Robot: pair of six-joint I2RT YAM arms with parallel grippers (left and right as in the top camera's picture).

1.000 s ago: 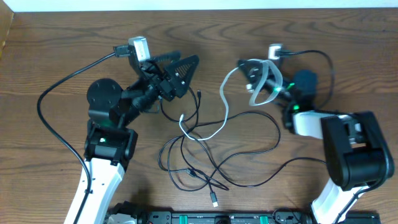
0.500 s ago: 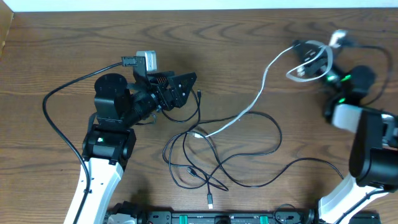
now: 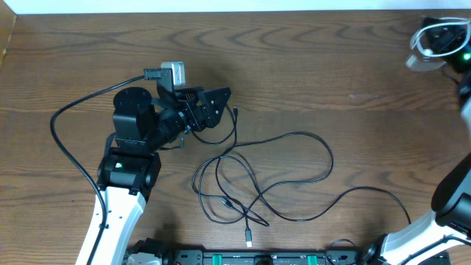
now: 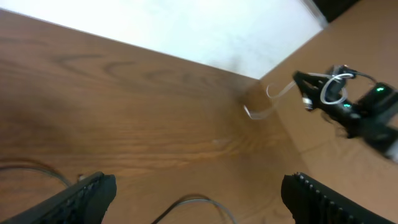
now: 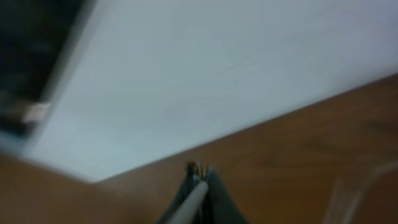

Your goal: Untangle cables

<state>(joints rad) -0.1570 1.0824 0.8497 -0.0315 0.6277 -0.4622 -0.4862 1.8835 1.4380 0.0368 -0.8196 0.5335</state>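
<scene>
Clamped shut on the thin white cable [image 3: 419, 37] at the far right corner of the brown wooden table [image 3: 73, 59]: the right two-finger gripper [image 5: 199, 183]. Gaping and holding nothing: the left black two-finger gripper [image 3: 221, 107], with the tangle of thin black cables [image 3: 229, 204] just nearward of its jaws, longest loop running rightward, left arm much the nearer.

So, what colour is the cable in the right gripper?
White. The cable shows best in the left wrist view, held by the right gripper.

Brown wood-grain tabletop [image 3: 309, 81]. White surface [image 3: 221, 5] beyond its far edge. Black rail [image 3: 243, 258], green-marked, along near edge.
</scene>
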